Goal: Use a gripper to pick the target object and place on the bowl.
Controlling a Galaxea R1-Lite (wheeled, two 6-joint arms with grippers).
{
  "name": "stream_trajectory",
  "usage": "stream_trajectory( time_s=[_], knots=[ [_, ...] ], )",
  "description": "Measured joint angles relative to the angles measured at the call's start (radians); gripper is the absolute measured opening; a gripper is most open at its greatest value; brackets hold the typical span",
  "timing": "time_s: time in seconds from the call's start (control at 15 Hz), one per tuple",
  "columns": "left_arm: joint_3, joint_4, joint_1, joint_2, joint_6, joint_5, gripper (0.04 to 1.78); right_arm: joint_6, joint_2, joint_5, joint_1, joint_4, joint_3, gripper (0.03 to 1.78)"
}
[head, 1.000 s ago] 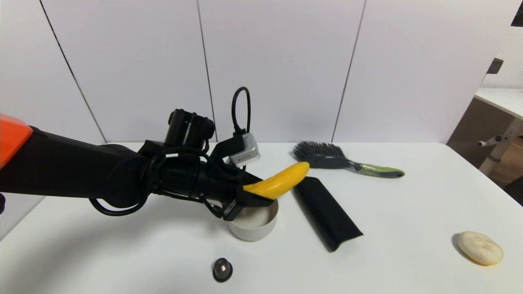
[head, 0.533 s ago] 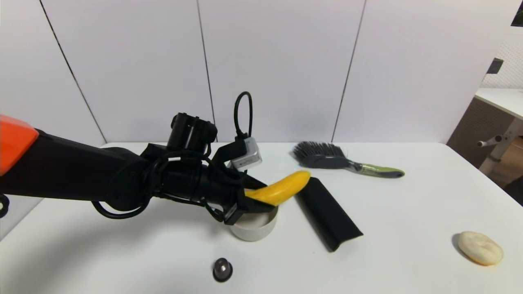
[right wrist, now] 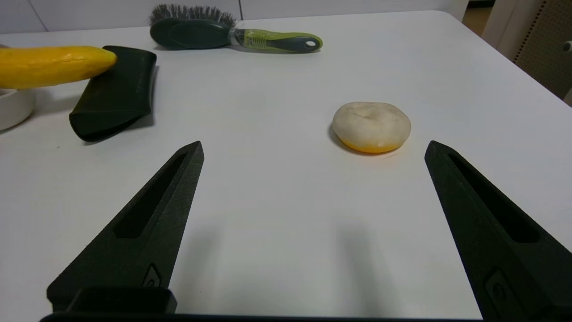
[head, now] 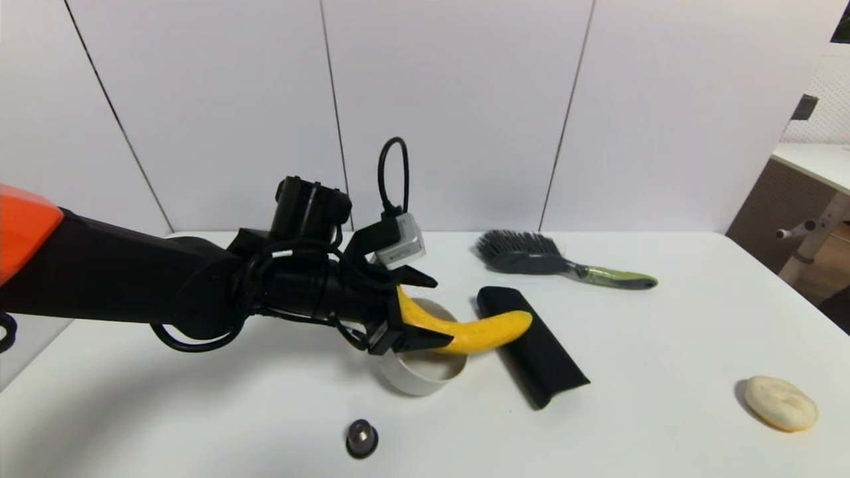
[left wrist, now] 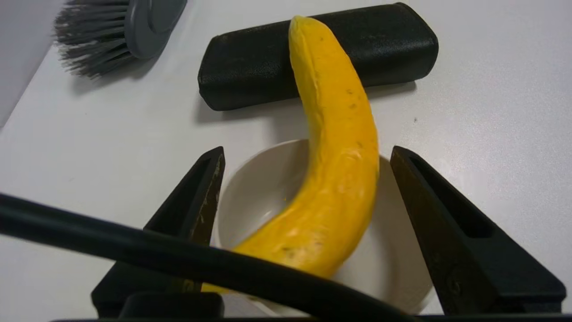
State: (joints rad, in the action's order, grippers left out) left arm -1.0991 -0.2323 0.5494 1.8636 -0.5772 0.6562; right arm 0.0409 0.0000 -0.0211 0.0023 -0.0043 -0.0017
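Note:
The yellow banana point(head: 475, 332) lies across the off-white bowl point(head: 418, 382), one end up over the rim by my left gripper and the other reaching over the rim to the black case. My left gripper point(head: 430, 311) is open just above the bowl, its jaws spread on either side of the banana point(left wrist: 339, 179) without touching it. The left wrist view shows the bowl's inner wall point(left wrist: 250, 192) beneath the left gripper point(left wrist: 307, 150). My right gripper point(right wrist: 315, 145) is open and empty, low over the table at the right, out of the head view. The banana's tip point(right wrist: 53, 66) and the bowl's edge point(right wrist: 13, 107) show far off in the right wrist view.
A black case point(head: 538, 352) lies right beside the bowl. A brush point(head: 558, 262) with a green handle lies at the back. A cream bun point(head: 780, 403) sits at the front right. A small dark metal knob point(head: 362, 438) sits in front of the bowl.
My left gripper has opened and let go of the banana. The banana's free end dropped from its raised tilt and now rests across the bowl's rim toward the black case.

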Motion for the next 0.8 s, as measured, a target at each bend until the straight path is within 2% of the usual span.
stream_trajectory(
  time_s=[0.4, 0.8],
  knots=[
    [-0.009, -0.051, -0.003, -0.007, 0.024, -0.001, 1.54, 0.000, 0.000, 0.000, 0.000, 0.000, 0.000, 1.71],
    [-0.084, -0.042, -0.034, -0.073, 0.053, -0.037, 1.63, 0.000, 0.000, 0.000, 0.000, 0.000, 0.000, 1.71]
  ],
)
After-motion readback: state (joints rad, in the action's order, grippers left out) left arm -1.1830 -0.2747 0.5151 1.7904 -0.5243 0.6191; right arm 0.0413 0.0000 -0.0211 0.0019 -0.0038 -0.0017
